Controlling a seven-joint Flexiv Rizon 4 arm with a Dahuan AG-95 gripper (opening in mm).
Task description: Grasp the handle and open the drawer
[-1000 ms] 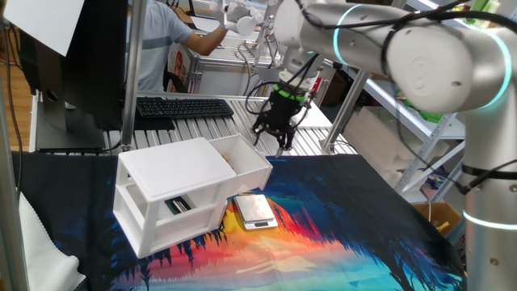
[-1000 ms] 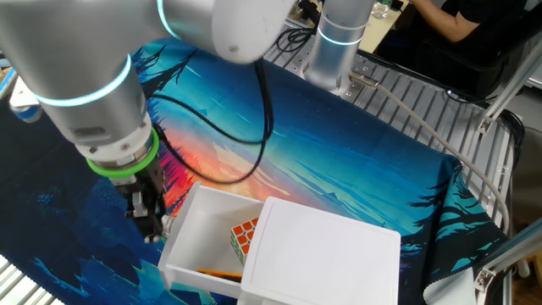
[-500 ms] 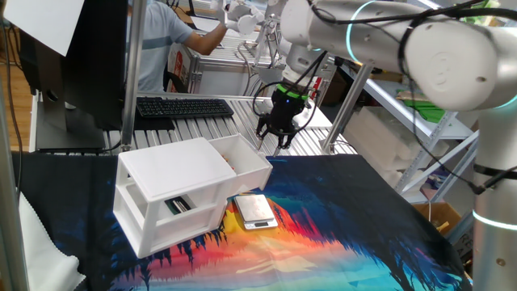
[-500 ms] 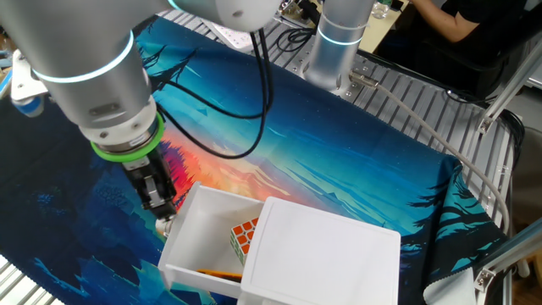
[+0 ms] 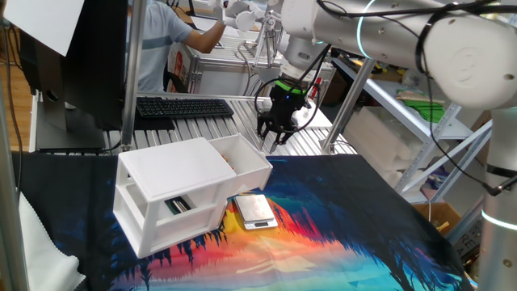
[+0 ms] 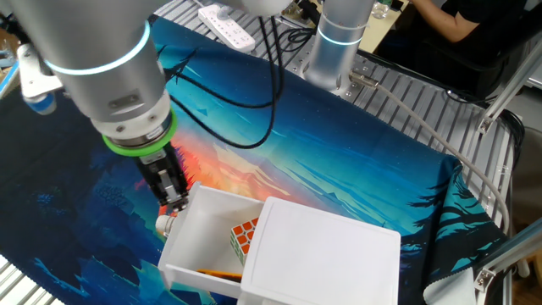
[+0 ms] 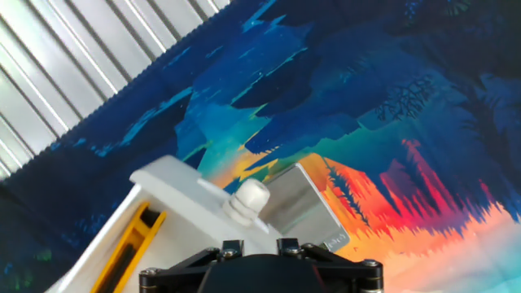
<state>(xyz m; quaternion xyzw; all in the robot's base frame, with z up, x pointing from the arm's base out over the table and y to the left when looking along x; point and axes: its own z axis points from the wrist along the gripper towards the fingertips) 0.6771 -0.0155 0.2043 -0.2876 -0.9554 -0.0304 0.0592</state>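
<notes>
Seen along the fingers: black fingertips [image 7: 230,247] cut off at the bottom edge, set apart with a gap between them, holding nothing. Just beyond them, at 12 o'clock, the handle [image 7: 249,198], a small white round nub standing out from the front panel of the drawer [image 7: 191,199], clear of both fingertips. Inside the drawer, toward 8 o'clock, a yellow strip [image 7: 130,248]. Under the front panel's edge, toward 2 o'clock from the handle, a flat silver scale [image 7: 297,210] lying on the colourful mat [image 7: 391,98]. Farther out, at 10 o'clock, the ribbed metal desk [image 7: 73,73].

From the other fixed view: hand [image 6: 176,198] hanging just above the drawer's [image 6: 207,246] front edge, handle [image 6: 163,224] poking out right below it, not gripped. Drawer pulled well out from the white cabinet [image 6: 326,258], open top showing a colour cube [image 6: 245,238] and a yellow pencil-like stick [image 6: 218,274]. Beyond, at 12 o'clock, the arm's base [image 6: 337,42] on the desk [image 6: 406,93], and a white power strip [image 6: 227,25] at the mat's far edge.

From one fixed view: cabinet [image 5: 170,190] at the near left of the mat [image 5: 323,234], drawer [image 5: 246,162] sticking out toward 3 o'clock, scale [image 5: 255,210] below it. Hand [image 5: 271,136] up and behind the drawer's far end, fingers pointing down. Farther back, a black keyboard [image 5: 184,107] on the desk [image 5: 234,129].
</notes>
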